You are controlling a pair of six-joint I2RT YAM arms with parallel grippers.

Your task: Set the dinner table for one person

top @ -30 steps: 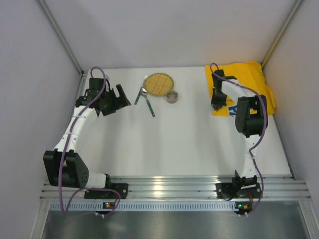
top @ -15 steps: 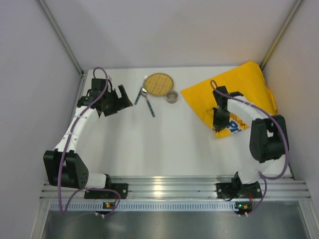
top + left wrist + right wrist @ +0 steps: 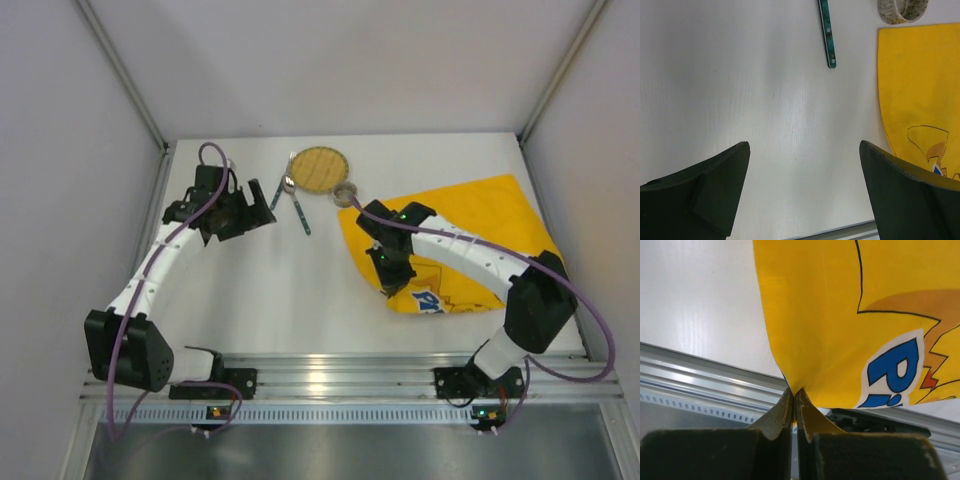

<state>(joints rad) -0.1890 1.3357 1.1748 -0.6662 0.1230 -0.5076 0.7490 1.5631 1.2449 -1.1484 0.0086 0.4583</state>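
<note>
the white tabletop (image 3: 290,300) spans the whole workspace, its ribbed rail (image 3: 330,375) along the near edge. on its right half lies a yellow mat (image 3: 470,215), its near edge pinched tight in the right pincer (image 3: 795,402). the left pincer (image 3: 805,150) hangs wide apart near a green-handled utensil (image 3: 828,35).

Mat (image 3: 480,215) on table (image 3: 290,295) — plate (image 3: 318,168) behind-left.

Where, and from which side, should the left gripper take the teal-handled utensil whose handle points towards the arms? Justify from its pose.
Take the teal-handled utensil at the near, free end of its handle, from straight above, closing across its narrow width. It lies flat on the dinner table, and its far end meets a second utensil beside the woven mat.
</note>
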